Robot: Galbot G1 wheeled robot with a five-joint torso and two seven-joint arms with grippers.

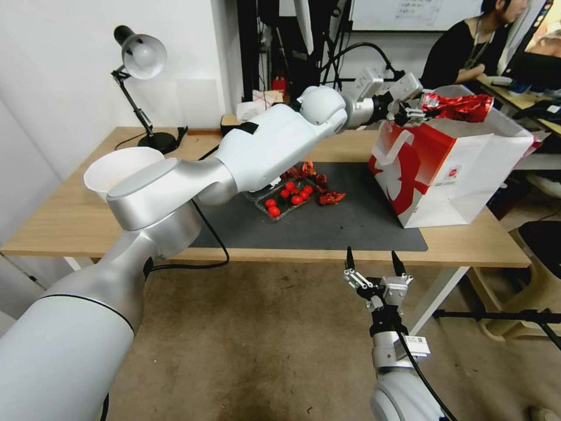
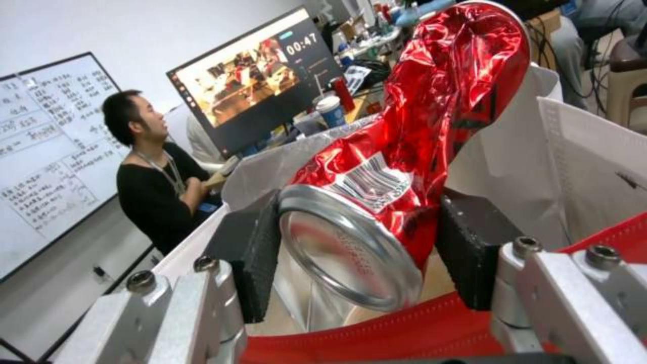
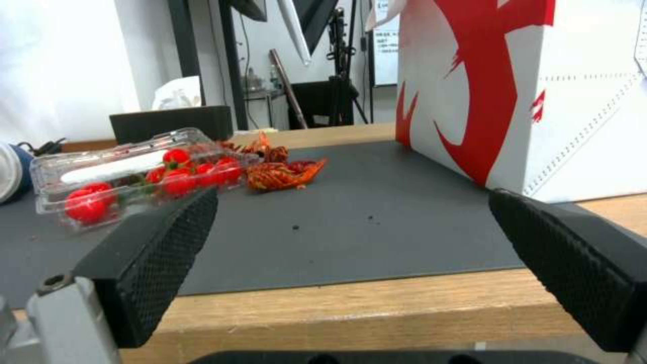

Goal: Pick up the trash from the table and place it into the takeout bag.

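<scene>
One crushed red can (image 1: 459, 107) sat in your left gripper (image 1: 412, 109) at the upper right of the head view, pinched at its silver end and sticking out sideways over the open mouth of the takeout bag (image 1: 461, 175). In the left wrist view you could see both black pads (image 2: 260, 263) pressed against the can (image 2: 431, 116), one on each side of its silver base, with the bag's red rim (image 2: 404, 336) just below and its white inner wall (image 2: 593, 167) behind. The can was above the bag, not yet inside it.

Your left arm reached across the table (image 1: 70, 216) from the lower left of the head view up to the bag, which stood upright on the right end of the dark mat (image 1: 350, 225).

Your right gripper (image 1: 374, 260) waited low at the centre bottom of the head view, in front of the table's near edge, its fingers spread wide and holding nothing. In the right wrist view its two pads (image 3: 151, 258) framed the mat (image 3: 377, 227), with the bag (image 3: 539, 96) at the upper right.

Near the middle of the mat lay a clear plastic box of small red fruit (image 1: 285, 199) and, just beside it, some red crayfish shells. A white paper bowl (image 1: 120, 166) sat at the left of the table, partly behind your arm, near a desk lamp (image 1: 140, 70).
</scene>
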